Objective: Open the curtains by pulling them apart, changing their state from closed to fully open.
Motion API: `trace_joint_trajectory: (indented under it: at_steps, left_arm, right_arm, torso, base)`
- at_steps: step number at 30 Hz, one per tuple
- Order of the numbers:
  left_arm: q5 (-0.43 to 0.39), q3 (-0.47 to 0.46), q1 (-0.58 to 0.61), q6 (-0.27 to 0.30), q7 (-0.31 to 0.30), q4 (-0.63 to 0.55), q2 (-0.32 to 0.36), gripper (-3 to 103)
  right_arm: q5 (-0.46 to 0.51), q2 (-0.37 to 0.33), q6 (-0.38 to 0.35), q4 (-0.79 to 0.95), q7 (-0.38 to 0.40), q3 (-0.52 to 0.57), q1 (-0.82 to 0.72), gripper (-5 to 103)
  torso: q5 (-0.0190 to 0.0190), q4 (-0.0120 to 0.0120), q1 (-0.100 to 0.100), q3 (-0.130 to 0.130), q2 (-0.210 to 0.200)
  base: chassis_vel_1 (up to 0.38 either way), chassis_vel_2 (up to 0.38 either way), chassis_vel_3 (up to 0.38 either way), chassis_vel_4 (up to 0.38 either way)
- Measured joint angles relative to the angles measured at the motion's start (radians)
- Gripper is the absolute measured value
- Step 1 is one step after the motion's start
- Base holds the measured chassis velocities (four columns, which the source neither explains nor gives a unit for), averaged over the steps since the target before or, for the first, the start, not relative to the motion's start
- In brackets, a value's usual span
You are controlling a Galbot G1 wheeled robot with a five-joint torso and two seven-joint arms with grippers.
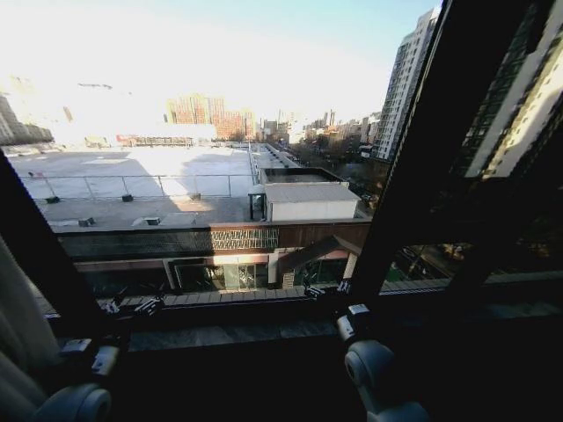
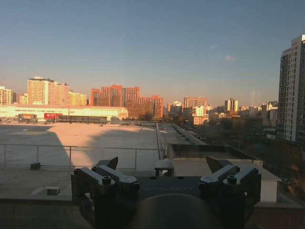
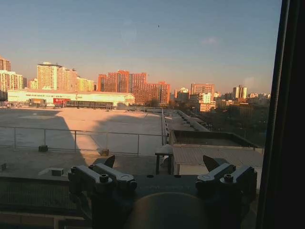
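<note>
A strip of pale pleated curtain [image 1: 14, 330] hangs at the far left edge of the head view, beside my left arm. Between the dark frame bars the window glass shows the city outside. My left gripper [image 1: 132, 307] is held low in front of the sill, just to the right of that curtain strip and apart from it. In the left wrist view the left gripper [image 2: 163, 164] is open, facing the glass with nothing between its fingers. My right gripper [image 1: 331, 288] sits near the sill at centre right. The right gripper [image 3: 160, 162] is open too and holds nothing.
A thick dark window frame bar [image 1: 422, 158] runs up the right of the head view, and the same kind of bar [image 3: 283, 114] stands close to the right gripper. Another dark bar [image 1: 35, 255] slants at the left. The sill [image 1: 237, 334] runs below the glass.
</note>
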Motion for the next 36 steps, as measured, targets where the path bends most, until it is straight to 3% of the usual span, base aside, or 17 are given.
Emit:
trace_joint_trajectory:
  at_steps: [4, 36]
  left_arm:
    - [0.003, 0.015, 0.003, -0.021, 0.001, -0.009, -0.012, 100]
    - [0.025, 0.028, 0.007, -0.023, -0.001, -0.013, -0.03, 100]
  right_arm:
    - [0.0, -0.001, -0.001, 0.0, 0.0, 0.003, 0.002, 100]
    - [0.002, 0.001, -0.014, 0.017, -0.004, 0.024, -0.001, 100]
  torso:
    - [0.0, 0.0002, 0.0, 0.0, 0.0]
    - [-0.0001, 0.0001, 0.0, 0.0, 0.0]
  base:
    - [-0.224, -0.322, 0.221, 0.328]
    - [-0.281, -0.408, 0.28, 0.422]
